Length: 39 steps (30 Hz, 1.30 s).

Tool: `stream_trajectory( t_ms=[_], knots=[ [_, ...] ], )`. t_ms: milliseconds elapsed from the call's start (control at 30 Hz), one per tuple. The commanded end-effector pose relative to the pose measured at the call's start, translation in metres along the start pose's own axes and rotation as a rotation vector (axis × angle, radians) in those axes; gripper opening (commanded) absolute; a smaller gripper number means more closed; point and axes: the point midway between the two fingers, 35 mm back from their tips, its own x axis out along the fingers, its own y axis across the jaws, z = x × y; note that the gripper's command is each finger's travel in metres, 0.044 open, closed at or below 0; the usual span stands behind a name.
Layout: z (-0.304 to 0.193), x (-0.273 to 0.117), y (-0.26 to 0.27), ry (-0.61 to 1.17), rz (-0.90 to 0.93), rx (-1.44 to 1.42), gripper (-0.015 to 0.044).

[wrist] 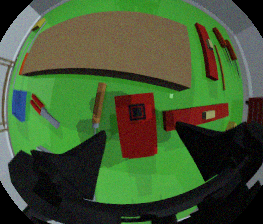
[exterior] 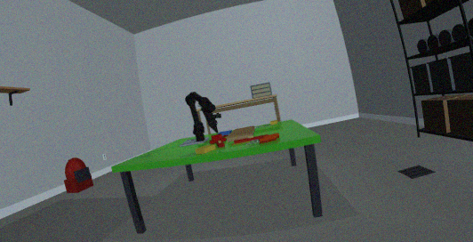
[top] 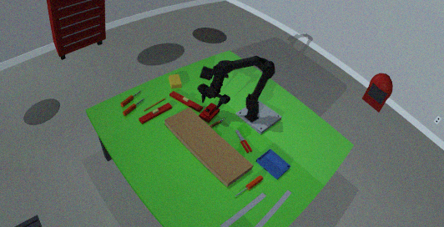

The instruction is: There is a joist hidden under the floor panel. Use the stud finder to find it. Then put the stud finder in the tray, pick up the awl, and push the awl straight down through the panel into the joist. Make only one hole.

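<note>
The stud finder (top: 209, 112) (exterior: 218, 141) (wrist: 136, 132), a red block with a dark square on top, lies on the green table beside the panel's end. My gripper (top: 214, 100) (wrist: 140, 129) is open and empty above it, one finger to each side in the wrist view. The awl (top: 216, 123) (wrist: 99, 104), with a brown wooden handle, lies beside the stud finder near the panel's edge. The brown floor panel (top: 207, 149) (wrist: 112, 47) lies flat; no joist shows. The blue tray (top: 273, 164) (wrist: 19, 105) holds nothing that I can see.
Two red levels (top: 185, 101) (wrist: 207, 52) lie by the panel's far end, one close to the stud finder. Red-handled pliers (top: 244, 142) (wrist: 44, 110) lie between panel and arm base. An orange screwdriver (top: 255, 182) lies near the tray. A yellow block (top: 175, 81) sits farther back.
</note>
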Motion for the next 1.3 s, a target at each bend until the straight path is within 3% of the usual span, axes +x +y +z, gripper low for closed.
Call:
stream_trajectory(
  t_ms=[0,900,1033,1267],
  knots=[
    [-0.001,0.007,0.001,-0.003,0.007,0.008,0.044],
    [-0.013,0.047,0.002,-0.003,0.008,0.008,0.044],
    [-0.013,0.047,0.002,-0.003,0.008,0.008,0.0335],
    [-0.013,0.047,0.002,-0.003,0.008,0.008,0.0288]
  ],
)
